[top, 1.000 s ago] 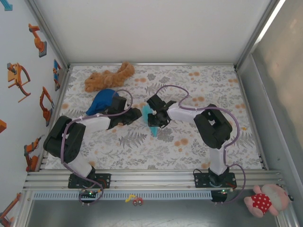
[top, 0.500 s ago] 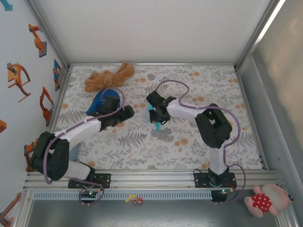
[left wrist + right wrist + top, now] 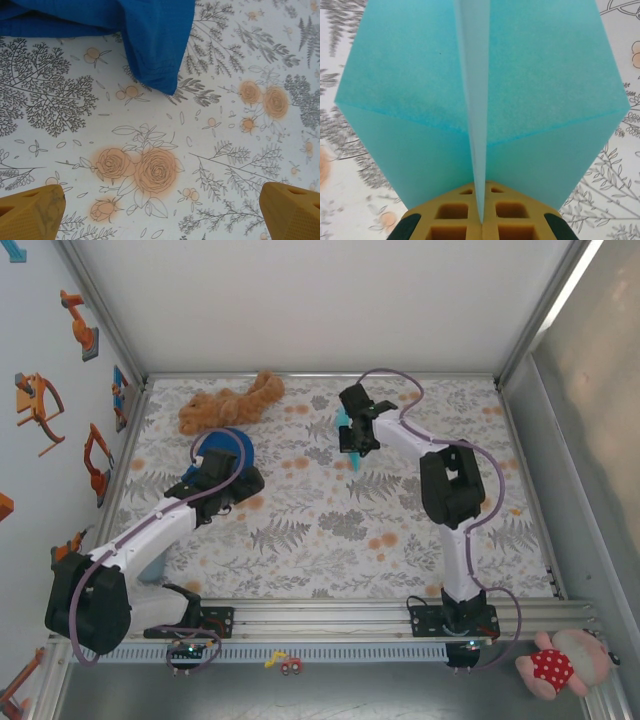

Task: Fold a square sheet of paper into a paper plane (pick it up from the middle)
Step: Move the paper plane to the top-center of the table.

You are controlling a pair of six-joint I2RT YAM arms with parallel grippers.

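Toward twelve o'clock on the floral desk, right jaws, clamped shut on the centre crease, have carried the light cyan-blue creased paper plane away from mid-desk. Left jaws have let go and gape empty at nine o'clock. Folding looks finished.

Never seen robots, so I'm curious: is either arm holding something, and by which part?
The right arm's jaws pinch the paper plane by its middle crease. The left arm's jaws are open, empty.
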